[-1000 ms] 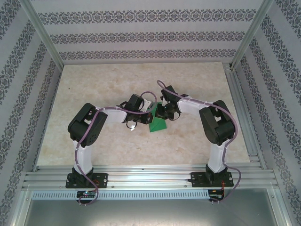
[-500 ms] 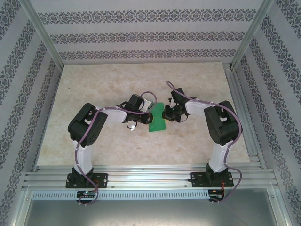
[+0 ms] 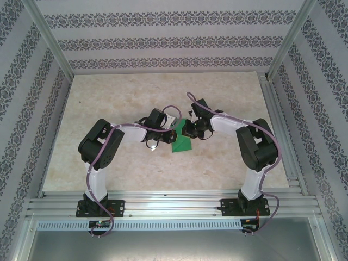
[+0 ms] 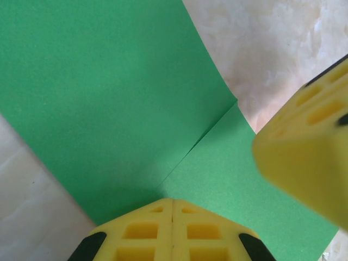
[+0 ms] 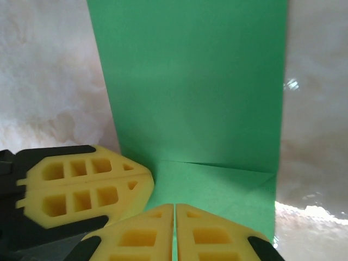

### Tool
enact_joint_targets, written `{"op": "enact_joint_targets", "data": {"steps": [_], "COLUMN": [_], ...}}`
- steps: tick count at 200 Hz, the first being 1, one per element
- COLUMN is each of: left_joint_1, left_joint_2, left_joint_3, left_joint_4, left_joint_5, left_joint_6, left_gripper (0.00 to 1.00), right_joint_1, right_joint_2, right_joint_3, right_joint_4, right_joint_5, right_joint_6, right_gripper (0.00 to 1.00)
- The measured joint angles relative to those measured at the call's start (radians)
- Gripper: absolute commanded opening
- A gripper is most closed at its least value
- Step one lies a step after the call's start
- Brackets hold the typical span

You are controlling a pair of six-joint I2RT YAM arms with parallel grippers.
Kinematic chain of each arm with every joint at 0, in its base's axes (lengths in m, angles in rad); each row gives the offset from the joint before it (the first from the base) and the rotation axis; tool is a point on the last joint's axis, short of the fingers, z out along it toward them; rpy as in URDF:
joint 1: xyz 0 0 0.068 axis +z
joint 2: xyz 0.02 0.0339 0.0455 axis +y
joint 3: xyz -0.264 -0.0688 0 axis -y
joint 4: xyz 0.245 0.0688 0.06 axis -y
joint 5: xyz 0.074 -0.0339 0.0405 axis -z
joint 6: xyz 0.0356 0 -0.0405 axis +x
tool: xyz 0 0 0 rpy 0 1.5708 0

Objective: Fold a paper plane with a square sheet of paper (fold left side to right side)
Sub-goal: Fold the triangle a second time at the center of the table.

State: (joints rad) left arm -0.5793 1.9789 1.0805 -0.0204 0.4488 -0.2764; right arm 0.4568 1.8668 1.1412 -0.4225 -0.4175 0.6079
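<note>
As the left gripper, closed, pins the thin bright green paper sheet (image 4: 109, 81), creasing seems in hand; next, press toward twelve o'clock.

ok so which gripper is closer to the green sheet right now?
Can't separate them: both are over it. Left gripper, shut, sits at the edge of the square sheet of paper by the crease; right gripper, slightly open, is over the same end, beside the left one.
</note>
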Motion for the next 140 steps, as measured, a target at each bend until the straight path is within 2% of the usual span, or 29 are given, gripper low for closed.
{"op": "enact_joint_targets", "data": {"steps": [61,86,104,140], "left_joint_1": [0.0,0.0,0.001,0.002], "left_joint_2": [-0.006,-0.035,-0.1,-0.285], "left_joint_3": [0.0,-0.021,-0.07,-0.143], "left_joint_4": [-0.008,-0.027,-0.066,-0.1], "left_joint_5": [-0.014,-0.045,-0.068,-0.038], "left_joint_6": [0.008,0.014,0.025,0.066], "left_gripper": [0.0,0.07,0.12,0.11], "right_joint_1": [-0.019,-0.02,-0.021,-0.021], "right_joint_2": [0.081,0.098,0.1,0.102], "right_joint_3": [0.015,0.029,0.029,0.031], "right_joint_4": [0.0,0.007,0.008,0.008], "right_joint_5": [-0.026,-0.045,-0.051,-0.055], "right_joint_6": [0.0,-0.001,-0.001,-0.005], "right_gripper": [0.1,0.1,0.1,0.1]}}
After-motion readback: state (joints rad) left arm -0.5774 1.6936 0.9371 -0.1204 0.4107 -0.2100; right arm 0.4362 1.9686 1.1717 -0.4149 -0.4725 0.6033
